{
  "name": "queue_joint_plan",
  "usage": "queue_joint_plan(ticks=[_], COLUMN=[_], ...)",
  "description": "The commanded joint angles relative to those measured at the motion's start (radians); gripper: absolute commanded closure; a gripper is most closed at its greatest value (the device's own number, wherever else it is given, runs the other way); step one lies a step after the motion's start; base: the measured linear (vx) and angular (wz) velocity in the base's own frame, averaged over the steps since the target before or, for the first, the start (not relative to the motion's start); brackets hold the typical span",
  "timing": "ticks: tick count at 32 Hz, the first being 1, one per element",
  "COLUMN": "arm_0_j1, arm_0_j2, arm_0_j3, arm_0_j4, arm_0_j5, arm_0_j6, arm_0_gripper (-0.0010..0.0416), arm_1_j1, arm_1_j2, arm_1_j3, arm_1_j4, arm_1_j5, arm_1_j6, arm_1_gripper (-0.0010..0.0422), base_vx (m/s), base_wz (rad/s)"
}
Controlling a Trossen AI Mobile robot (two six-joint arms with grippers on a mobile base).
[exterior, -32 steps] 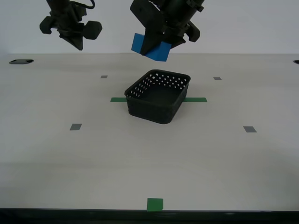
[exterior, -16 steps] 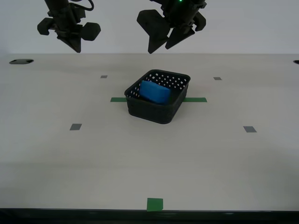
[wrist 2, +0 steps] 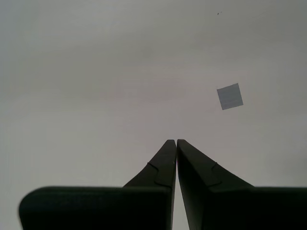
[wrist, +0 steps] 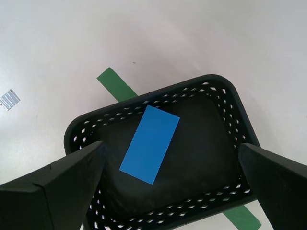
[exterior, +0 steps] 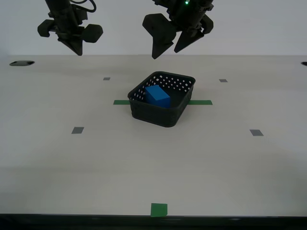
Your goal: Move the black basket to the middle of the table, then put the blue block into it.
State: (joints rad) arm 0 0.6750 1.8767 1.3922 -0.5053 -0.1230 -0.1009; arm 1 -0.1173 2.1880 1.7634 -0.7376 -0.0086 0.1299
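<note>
The black basket (exterior: 158, 119) stands at the middle of the table (exterior: 144, 163), across the green tape strip (exterior: 200, 102). The blue block (exterior: 157, 96) lies inside it, tilted, toward the exterior view's left. My first gripper (exterior: 166, 51) hangs open and empty above the basket. In the first wrist view the gripper (wrist: 170, 145) looks straight down on the basket (wrist: 225, 91) and the block (wrist: 149, 144). My second gripper (exterior: 76, 48) is shut and empty, raised at the exterior view's upper left. In the second wrist view the gripper (wrist 2: 173, 142) has its jaws together over bare table.
A green square (exterior: 159, 210) marks the table's near edge. Small grey squares lie at the exterior view's left (exterior: 77, 130) and right (exterior: 256, 132); one shows under my second gripper (wrist 2: 230, 96). A dark hole (exterior: 21, 63) sits at the far left corner.
My first gripper held the blue block above the basket, then opened and let it go. The block fell into the basket and settled there. My second gripper barely moved.
</note>
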Motion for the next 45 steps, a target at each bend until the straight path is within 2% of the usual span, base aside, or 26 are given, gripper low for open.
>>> queue_joint_plan(ticks=[1,45], arm_0_j1=[0.000,0.000], arm_0_j2=[0.000,0.000], arm_0_j3=[0.000,0.002], arm_0_j4=[0.001,0.004], arm_0_j5=[0.002,0.002], arm_0_j6=[-0.001,-0.001], arm_0_gripper=[0.0016,0.0016], arm_1_j1=[0.000,-0.001], arm_1_j2=[0.000,0.000], arm_1_j3=[0.001,0.001], arm_1_j4=[0.000,0.007], arm_1_j5=[0.002,0.002], arm_1_j6=[0.002,0.002], arm_1_gripper=[0.0412,0.0412], base_vx=[0.000,0.000], base_wz=[0.000,0.000])
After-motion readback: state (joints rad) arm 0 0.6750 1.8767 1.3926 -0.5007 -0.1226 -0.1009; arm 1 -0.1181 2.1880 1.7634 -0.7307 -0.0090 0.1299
